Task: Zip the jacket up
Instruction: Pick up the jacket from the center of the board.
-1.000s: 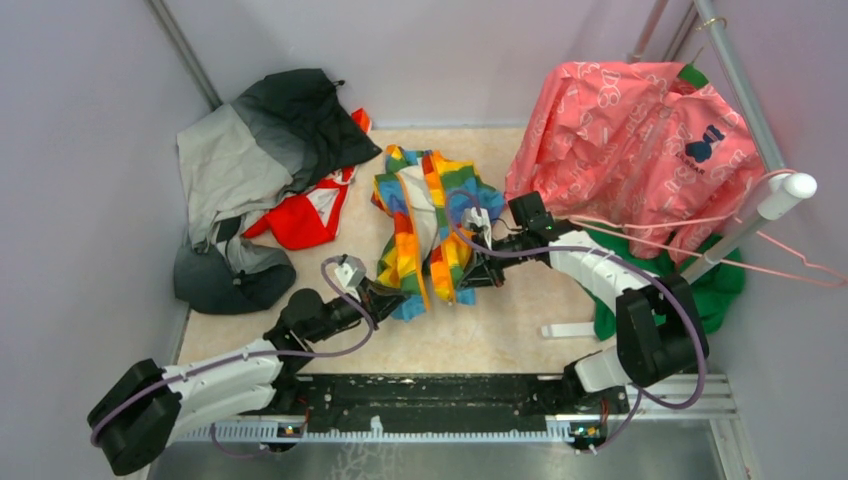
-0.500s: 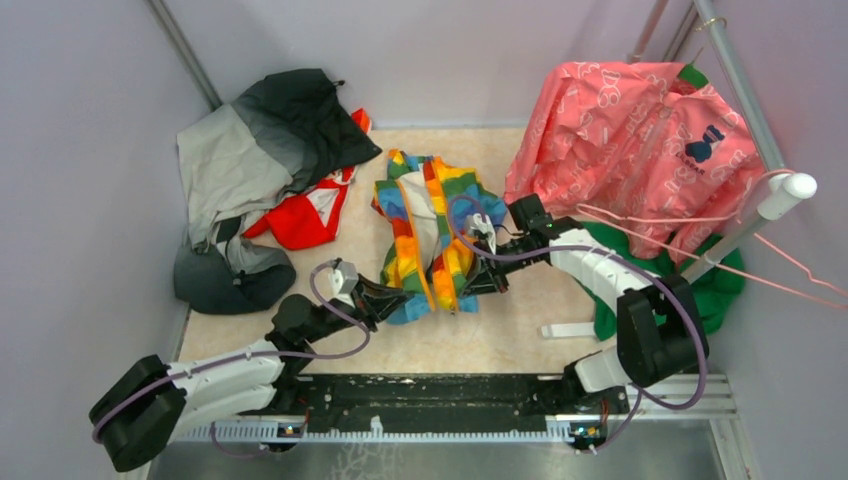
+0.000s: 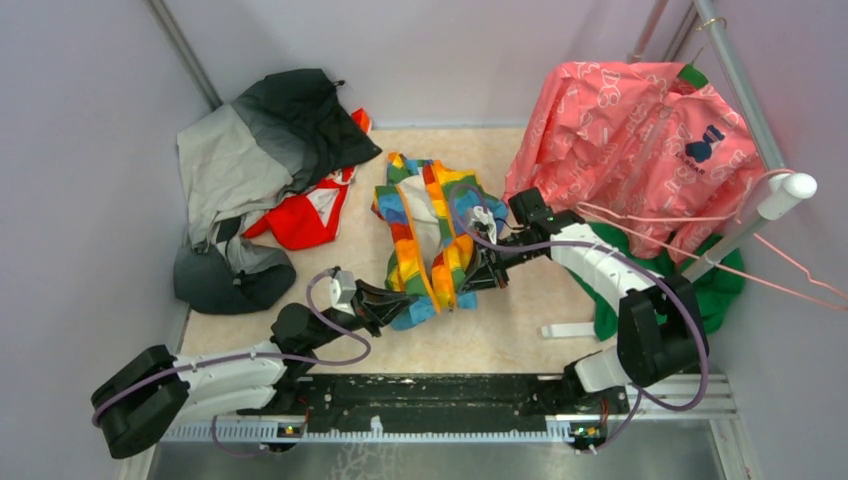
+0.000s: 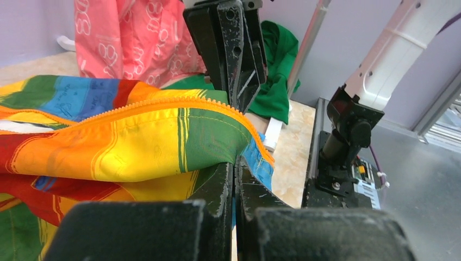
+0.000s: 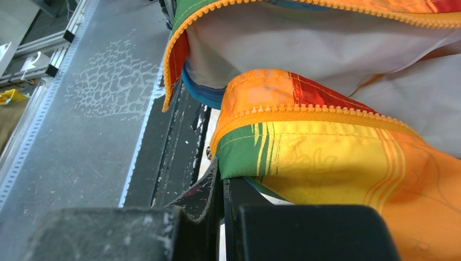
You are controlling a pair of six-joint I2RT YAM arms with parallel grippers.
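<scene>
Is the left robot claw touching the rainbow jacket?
Touching: in the left wrist view, the shut left gripper pinches the jacket at its green edge.

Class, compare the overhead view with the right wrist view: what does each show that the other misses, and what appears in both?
Only the overhead view shows the grey-and-black jacket, the pink garment and the left gripper. Only the right wrist view shows the single orange zipper teeth and the hem pinched between shut fingers. Both show the rainbow jacket and the right gripper.
</scene>
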